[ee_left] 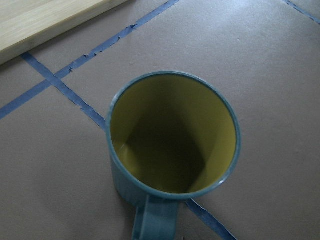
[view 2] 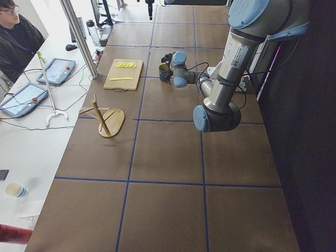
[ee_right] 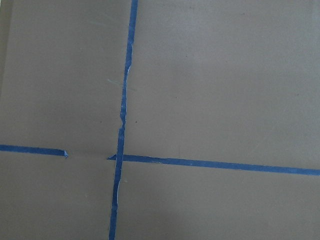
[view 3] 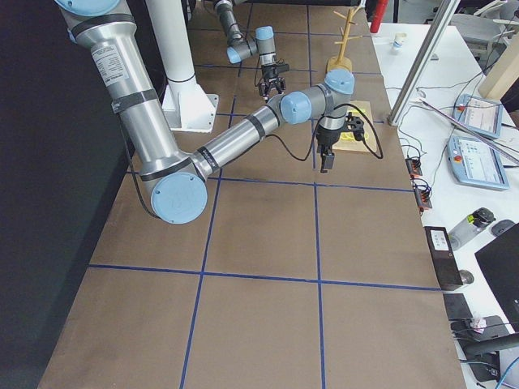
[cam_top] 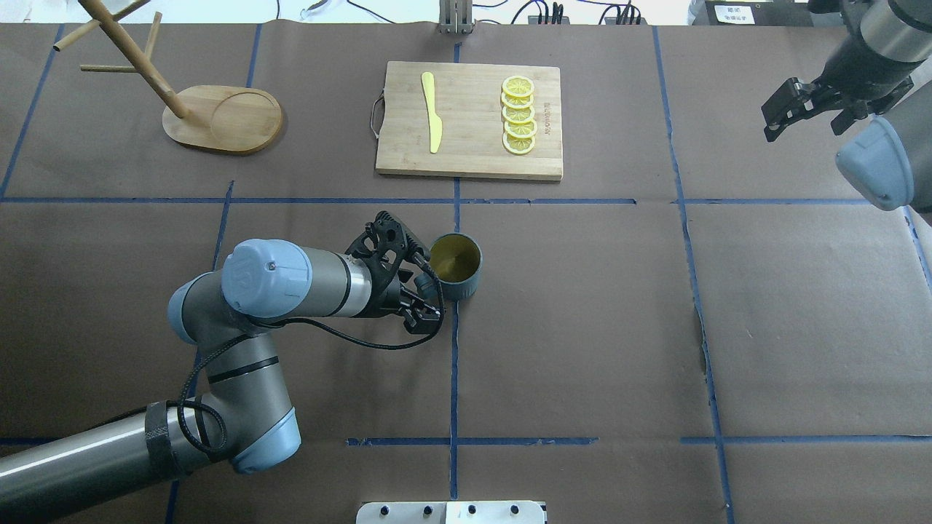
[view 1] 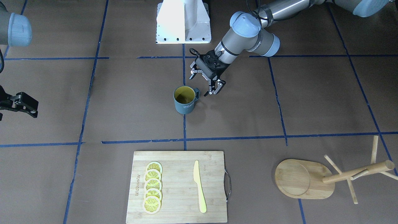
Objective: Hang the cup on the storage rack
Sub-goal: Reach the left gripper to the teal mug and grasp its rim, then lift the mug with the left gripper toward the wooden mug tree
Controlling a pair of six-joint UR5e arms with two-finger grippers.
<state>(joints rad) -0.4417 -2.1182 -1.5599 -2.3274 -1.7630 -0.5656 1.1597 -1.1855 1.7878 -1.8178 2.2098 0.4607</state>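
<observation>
Cup [view 1: 185, 100] stands upright on the tabletop [view 1: 311, 102]; left gripper [view 1: 204, 82] spread wide beside its handle, right gripper [cam_top: 804, 116] unclenched, well apart

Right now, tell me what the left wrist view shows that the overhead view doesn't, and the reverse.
Left wrist only: a close look down into the teal cup, its handle toward the camera. Overhead only: the bamboo mug tree, lemon slices, yellow knife, and the open left hand beside the cup. Both: the cup's yellow inside, the bamboo cutting board, blue tape lines.
</observation>
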